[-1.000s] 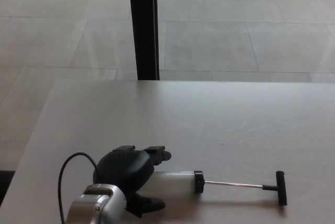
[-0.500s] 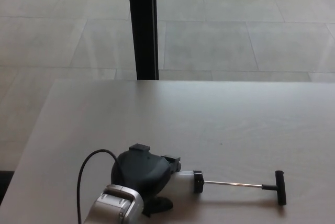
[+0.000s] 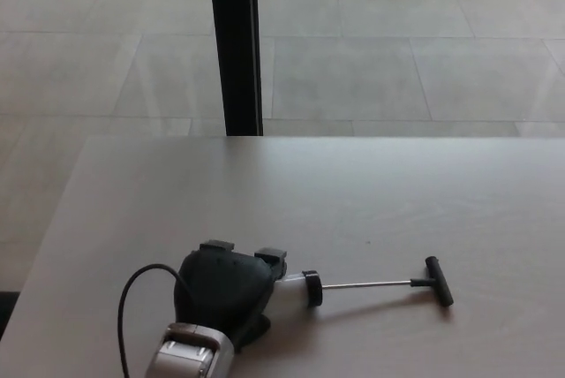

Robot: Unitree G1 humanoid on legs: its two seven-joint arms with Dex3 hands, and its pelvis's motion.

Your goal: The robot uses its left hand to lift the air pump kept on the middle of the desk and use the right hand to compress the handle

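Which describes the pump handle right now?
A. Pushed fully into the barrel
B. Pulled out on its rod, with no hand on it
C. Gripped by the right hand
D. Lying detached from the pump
B: the T-handle sits at the end of the extended rod, away from the barrel cap, and only the left hand is on the air pump.

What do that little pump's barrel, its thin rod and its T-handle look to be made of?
Translucent white pump barrel: likely plastic, milky and see-through. Thin silver rod: probably metal, bright and shiny. Black T-shaped handle: seemingly matte plastic, though rubber is possible.
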